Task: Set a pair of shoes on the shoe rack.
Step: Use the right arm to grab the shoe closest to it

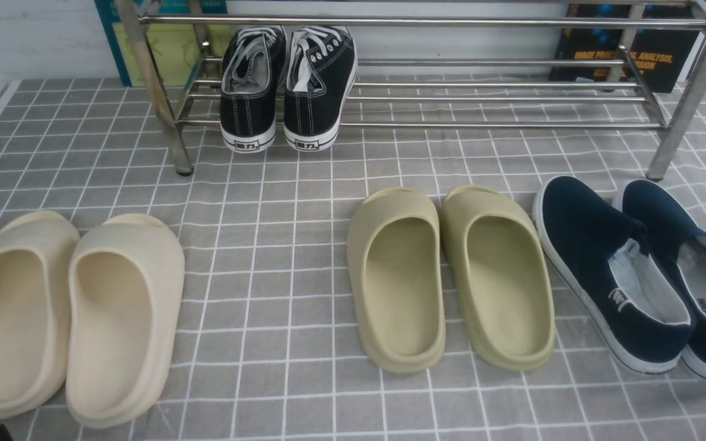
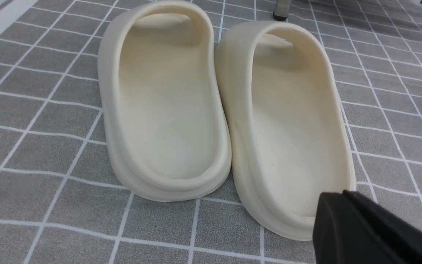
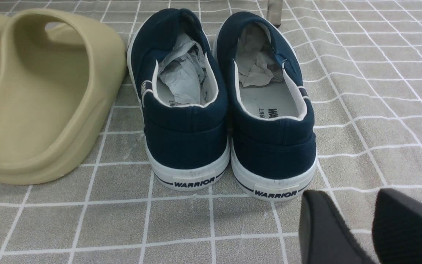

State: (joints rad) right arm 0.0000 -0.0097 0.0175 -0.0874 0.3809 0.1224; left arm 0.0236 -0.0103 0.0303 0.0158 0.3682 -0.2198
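Right claw (image 3: 352,200), parted and empty, just behind the heels of the navy slip-on shoes (image 3: 187,135), toes away toward the shoe rack (image 1: 482,125).

Lower shelf of the shoe rack (image 1: 482,125): black sneakers (image 1: 285,86) fill its left end; bare bars run rightward beneath the top rail (image 1: 420,21). Below, olive slides (image 1: 451,275) crowd the left flank of the navy shoes (image 1: 610,257), which stand close together. Tiled floor (image 3: 379,91) lies open to their right and behind their heels.
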